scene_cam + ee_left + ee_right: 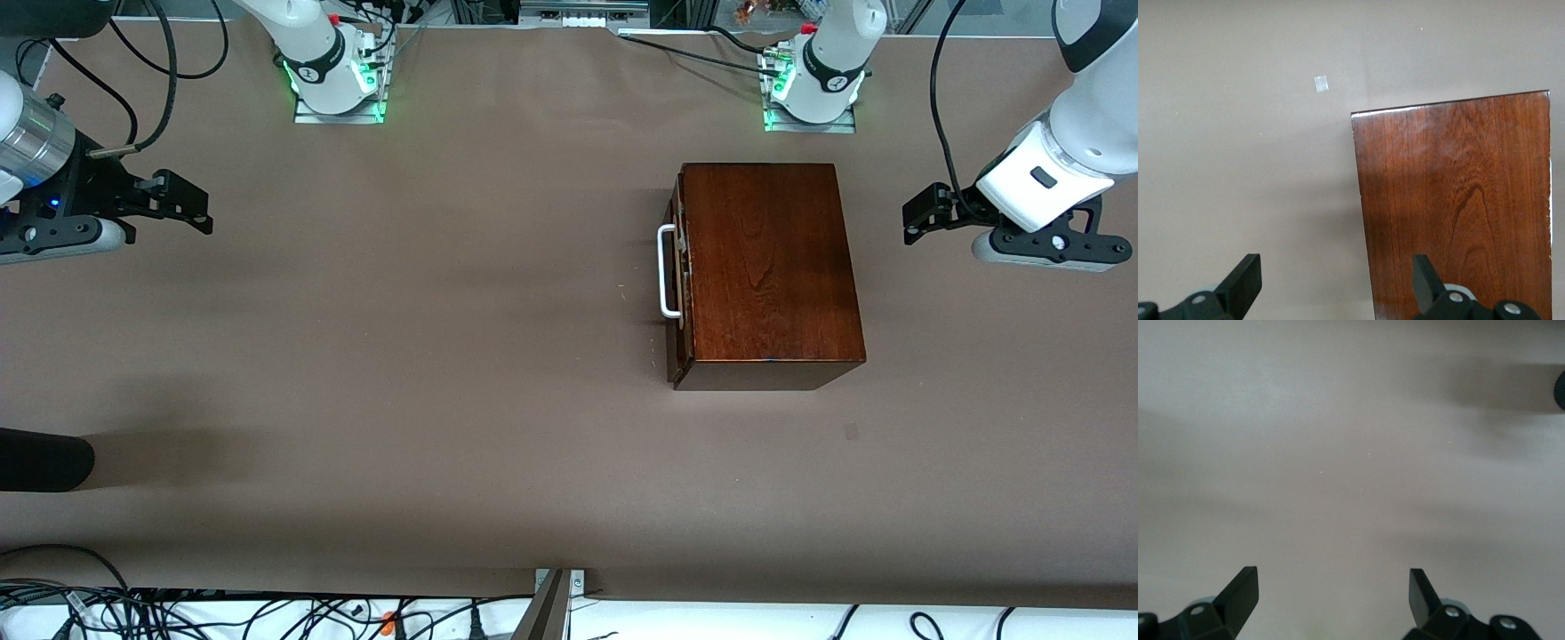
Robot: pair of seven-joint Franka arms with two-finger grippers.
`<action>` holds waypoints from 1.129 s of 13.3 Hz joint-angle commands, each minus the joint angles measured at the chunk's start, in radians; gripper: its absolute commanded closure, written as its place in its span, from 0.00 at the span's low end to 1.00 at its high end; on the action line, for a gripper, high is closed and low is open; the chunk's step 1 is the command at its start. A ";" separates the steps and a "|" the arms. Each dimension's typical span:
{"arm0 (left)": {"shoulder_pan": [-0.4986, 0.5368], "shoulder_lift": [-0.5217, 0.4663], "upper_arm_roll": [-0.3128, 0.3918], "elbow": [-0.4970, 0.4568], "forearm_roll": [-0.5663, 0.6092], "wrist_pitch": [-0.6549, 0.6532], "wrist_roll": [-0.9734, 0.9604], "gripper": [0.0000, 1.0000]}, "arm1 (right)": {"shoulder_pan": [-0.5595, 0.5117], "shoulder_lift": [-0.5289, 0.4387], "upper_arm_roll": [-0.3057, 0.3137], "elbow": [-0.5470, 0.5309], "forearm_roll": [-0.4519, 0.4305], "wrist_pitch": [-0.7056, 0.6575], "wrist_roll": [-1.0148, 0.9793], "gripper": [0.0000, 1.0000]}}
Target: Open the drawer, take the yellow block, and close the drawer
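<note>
The dark reddish-brown wooden box stands on the table toward the left arm's end. Its drawer is pushed in, and the white U-shaped handle faces the right arm's end. The yellow block is hidden. My left gripper is open and empty, up in the air over the table beside the box's back side. In the left wrist view it straddles the edge of the box top. My right gripper is open and empty over bare table at the right arm's end, as the right wrist view also shows.
A black rounded object juts in at the right arm's end, nearer to the front camera; it also shows in the right wrist view. A small pale mark lies on the table nearer to the camera than the box. Cables run along the near edge.
</note>
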 commanded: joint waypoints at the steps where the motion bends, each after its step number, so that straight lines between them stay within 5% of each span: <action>1: -0.003 0.016 -0.004 0.037 0.009 -0.036 0.014 0.00 | -0.006 0.000 0.003 0.007 0.001 -0.012 0.005 0.00; 9: -0.003 0.013 -0.181 0.033 -0.030 -0.283 -0.021 0.00 | -0.006 0.000 0.003 0.007 -0.001 -0.012 0.003 0.00; 15: -0.026 0.159 -0.367 0.036 -0.031 -0.061 -0.284 0.00 | -0.006 0.000 0.001 0.007 -0.001 -0.012 0.002 0.00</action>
